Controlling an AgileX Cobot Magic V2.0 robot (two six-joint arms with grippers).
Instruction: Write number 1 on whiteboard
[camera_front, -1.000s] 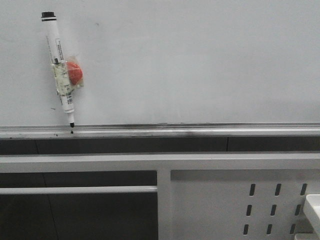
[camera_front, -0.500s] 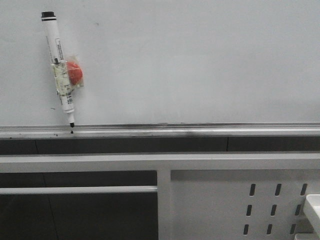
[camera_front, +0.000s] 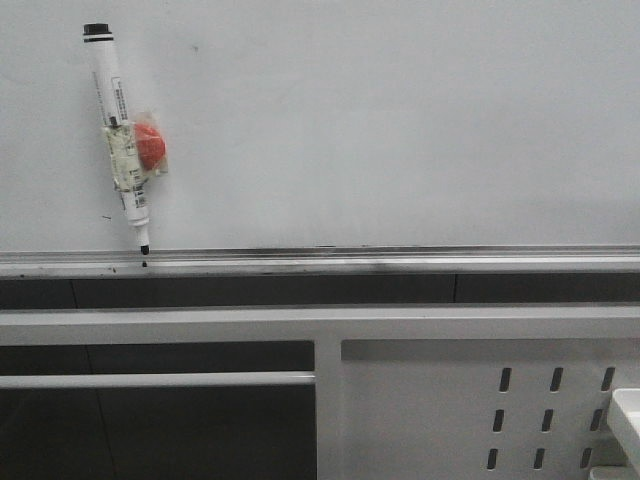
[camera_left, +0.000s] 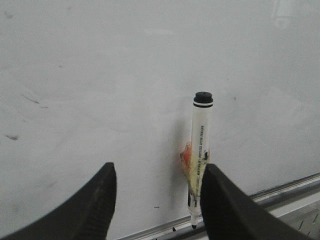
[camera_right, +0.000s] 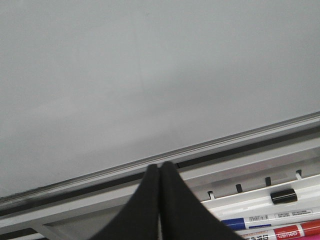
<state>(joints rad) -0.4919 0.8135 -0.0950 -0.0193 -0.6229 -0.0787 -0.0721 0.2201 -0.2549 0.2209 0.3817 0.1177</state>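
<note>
The whiteboard (camera_front: 400, 120) fills the upper front view, with its silver lower rail (camera_front: 400, 262) below it. A white marker pen (camera_front: 118, 130) with a black cap hangs on the board at the left. It is taped to a red magnet (camera_front: 150, 145), tip down just above the rail. No long marker stroke shows on the board, only tiny dark specks. In the left wrist view my left gripper (camera_left: 160, 170) is open and empty. The pen (camera_left: 201, 145) stands beyond it, by the inner edge of one finger. My right gripper (camera_right: 160, 166) is shut and empty, facing the board (camera_right: 150, 75). Neither gripper shows in the front view.
A white perforated metal panel (camera_front: 480, 400) and white frame bars lie below the rail. A white object's corner (camera_front: 625, 415) shows at the lower right. In the right wrist view a tray holds a blue marker (camera_right: 270, 222) and a red marker (camera_right: 292, 231).
</note>
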